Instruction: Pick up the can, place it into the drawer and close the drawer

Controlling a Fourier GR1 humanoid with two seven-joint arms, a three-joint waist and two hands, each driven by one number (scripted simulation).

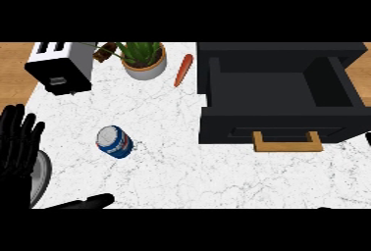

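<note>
— Can?
— Blue-and-white can (115,142) stands on the marble counter (174,171), well left of the open black drawer (275,121).
— Hand?
— Left hand (18,147) at left edge, fingers straight, empty.

Can (115,142) on marble counter (181,171), black drawer (239,122) open, left hand (18,147) resting

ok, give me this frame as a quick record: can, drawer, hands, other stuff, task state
can: on the counter, left of the drawer, nothing touching it
drawer: open, wooden handle towards the robot, can not inside
left hand: open, fingers up, resting at the view's left edge, apart from the can
right hand: only just in view, at the right edge
other items: toaster, potted plant, carrot, all at the far side of the counter
task state: can not yet picked up
</note>
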